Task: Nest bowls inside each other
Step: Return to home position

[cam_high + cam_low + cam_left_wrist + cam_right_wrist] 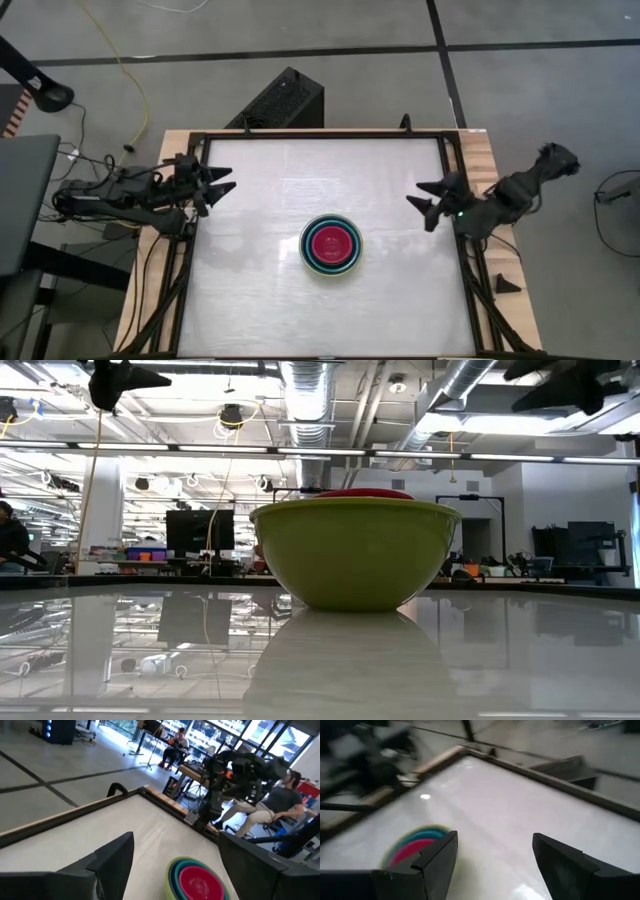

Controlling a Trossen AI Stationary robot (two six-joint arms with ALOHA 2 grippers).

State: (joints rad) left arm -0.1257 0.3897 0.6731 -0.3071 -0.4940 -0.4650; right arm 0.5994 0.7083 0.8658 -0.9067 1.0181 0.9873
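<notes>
The bowls [332, 245] sit nested in one stack on the white table, a little right of its middle. The olive-green one [355, 552] is outermost and rests on its base; light blue, teal and green rims ring the magenta-pink one [201, 884] in the centre. The stack also shows in the right wrist view as the bowls [415, 845], blurred. My left gripper [222, 181] hangs open at the table's left edge, raised and pointing across the table. My right gripper [430, 200] hangs open at the right edge, raised and pointing toward the stack. Nothing is between either pair of fingers.
A dark frame [320, 133] borders the white tabletop, with wooden strips [482, 160] outside it. A black box [282, 100] stands on the floor beyond the far edge. People sit in the room behind the right arm [280, 802]. Bare tabletop surrounds the stack.
</notes>
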